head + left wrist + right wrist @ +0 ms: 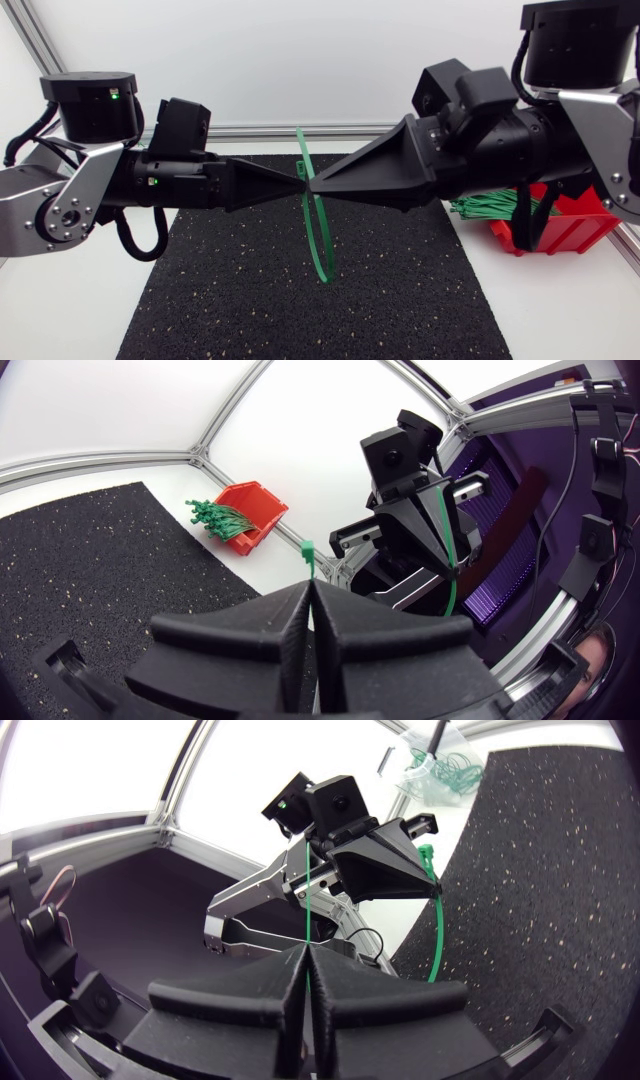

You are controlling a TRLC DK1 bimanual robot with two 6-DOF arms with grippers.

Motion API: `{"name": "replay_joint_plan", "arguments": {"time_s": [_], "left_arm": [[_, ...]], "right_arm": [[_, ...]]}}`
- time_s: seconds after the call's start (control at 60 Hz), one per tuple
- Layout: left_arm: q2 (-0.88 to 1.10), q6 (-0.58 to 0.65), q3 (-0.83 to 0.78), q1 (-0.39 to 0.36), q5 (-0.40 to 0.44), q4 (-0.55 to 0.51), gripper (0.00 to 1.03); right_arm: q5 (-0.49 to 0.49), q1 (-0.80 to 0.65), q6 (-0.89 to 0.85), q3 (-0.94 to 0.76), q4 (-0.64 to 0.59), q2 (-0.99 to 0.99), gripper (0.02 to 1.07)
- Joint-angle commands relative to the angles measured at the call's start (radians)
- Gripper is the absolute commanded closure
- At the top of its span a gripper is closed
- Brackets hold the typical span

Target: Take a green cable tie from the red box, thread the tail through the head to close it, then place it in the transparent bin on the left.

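The green cable tie (322, 235) is held in the air above the middle of the black mat (230, 300). The left gripper (298, 186) is clamped on its head end and the right gripper (314, 187) on its strap. It is judged light, springy and slick, best pinched flat near the head. The clear bin (440, 770) is shown only in the right wrist view, the whole hanging loop only from above.

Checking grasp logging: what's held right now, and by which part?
Green cable tie, by both: left pincer pinches it just below the head, right pincer pinches the strap.
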Motion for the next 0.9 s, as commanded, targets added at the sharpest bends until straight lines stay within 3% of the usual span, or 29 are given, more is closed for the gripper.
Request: {"name": "replay_joint_plan", "arguments": {"time_s": [0.0,0.4,0.883], "left_arm": [[-0.007,-0.056,-0.061,0.010,0.017,0.085,0.99],[0.001,-0.078,-0.130,0.016,0.020,0.269,0.99],[0.004,-0.078,-0.153,0.002,-0.101,0.378,0.99]], "right_arm": [[-0.008,-0.009,0.160,0.038,0.000,0.028,1.01],[-0.045,0.019,0.203,0.180,-0.214,0.173,1.01],[-0.050,0.011,0.204,0.150,-0.319,0.143,1.01]]}}
